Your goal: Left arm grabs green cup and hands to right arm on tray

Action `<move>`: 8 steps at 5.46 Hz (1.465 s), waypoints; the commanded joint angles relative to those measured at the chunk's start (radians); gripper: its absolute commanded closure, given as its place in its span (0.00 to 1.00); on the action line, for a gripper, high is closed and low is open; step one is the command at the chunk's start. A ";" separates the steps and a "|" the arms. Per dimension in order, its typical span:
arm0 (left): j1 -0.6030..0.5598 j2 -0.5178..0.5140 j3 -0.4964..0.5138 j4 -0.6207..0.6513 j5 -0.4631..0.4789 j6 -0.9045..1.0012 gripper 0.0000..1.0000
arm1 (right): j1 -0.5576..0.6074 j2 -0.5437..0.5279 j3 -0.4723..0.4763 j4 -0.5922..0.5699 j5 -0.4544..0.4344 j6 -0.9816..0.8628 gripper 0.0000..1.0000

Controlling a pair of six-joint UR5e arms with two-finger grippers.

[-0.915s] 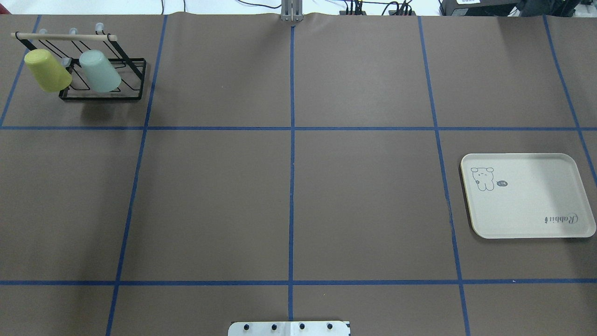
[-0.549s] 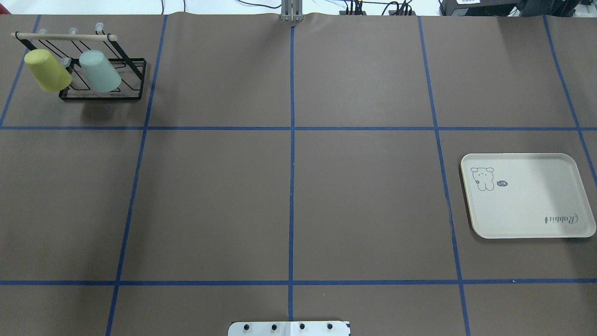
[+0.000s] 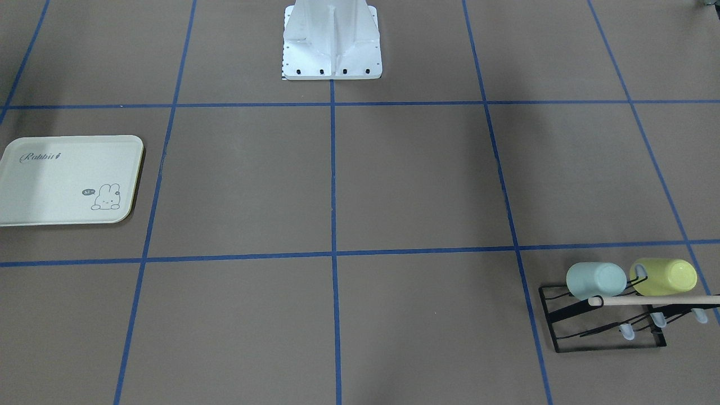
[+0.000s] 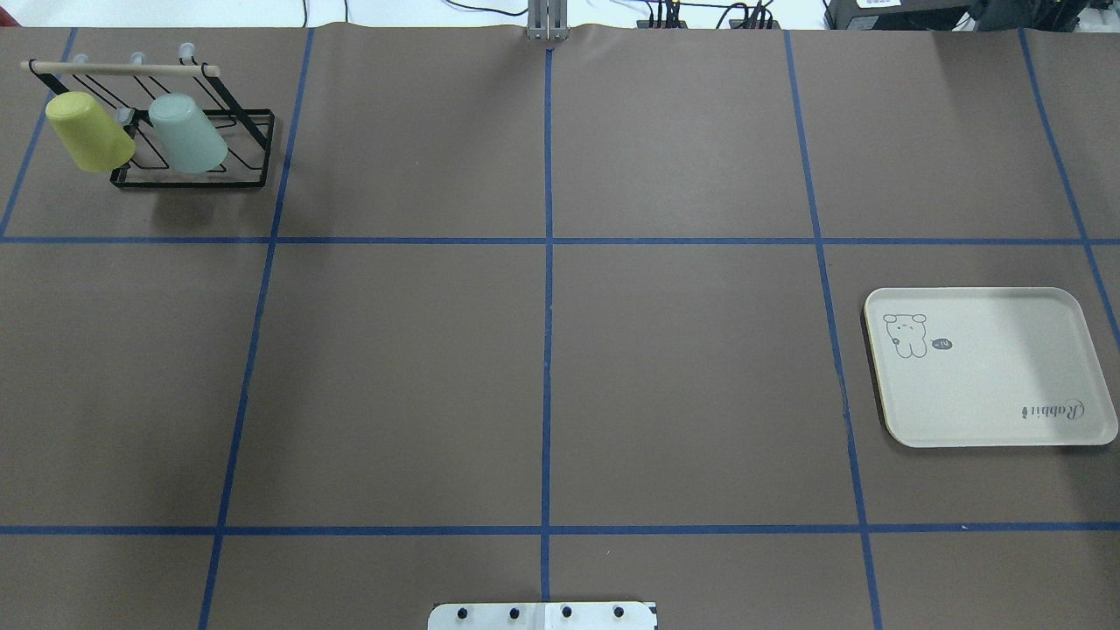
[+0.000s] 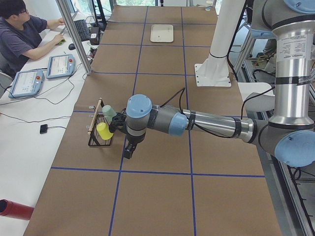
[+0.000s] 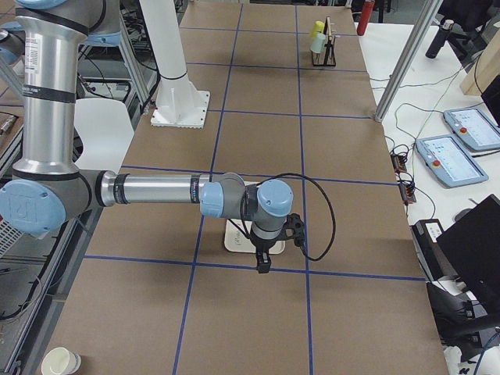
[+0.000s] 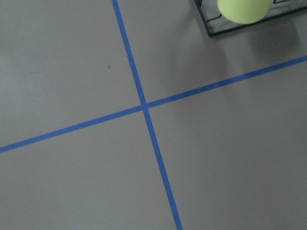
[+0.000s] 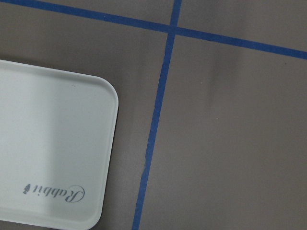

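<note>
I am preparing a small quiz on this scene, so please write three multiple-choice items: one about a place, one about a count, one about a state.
1. Where is the green cup?
A) at the table's middle
B) on the black rack, beside the yellow-green cup
C) on the floor

2. How many cups hang on the rack?
A) one
B) two
C) three

3. The tray is:
A) bare
B) holding one cup
C) turned over

Answers:
1 B, the overhead view shows it on the rack.
2 B, only these two cups are there.
3 A, nothing lies on its printed face.
</note>
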 commanded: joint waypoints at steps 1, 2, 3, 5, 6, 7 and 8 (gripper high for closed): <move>0.012 -0.137 0.093 -0.018 -0.006 -0.013 0.00 | 0.000 -0.002 -0.001 0.000 0.000 0.000 0.00; 0.015 -0.168 0.134 -0.024 -0.054 -0.085 0.00 | 0.000 -0.003 -0.001 0.000 0.000 -0.002 0.00; 0.019 -0.206 0.163 -0.038 -0.065 -0.098 0.00 | 0.000 -0.003 -0.001 0.000 0.000 0.000 0.00; 0.179 -0.287 0.170 -0.165 -0.053 -0.390 0.00 | -0.002 -0.003 -0.001 0.000 0.000 0.000 0.00; 0.244 -0.360 0.188 -0.161 -0.052 -0.529 0.00 | -0.003 -0.005 -0.001 0.000 0.000 -0.002 0.00; 0.284 -0.419 0.214 -0.158 -0.049 -0.643 0.00 | -0.003 -0.005 -0.001 0.000 0.000 0.000 0.00; 0.329 -0.460 0.231 -0.155 0.061 -0.714 0.00 | -0.005 -0.005 -0.001 0.000 0.000 0.000 0.00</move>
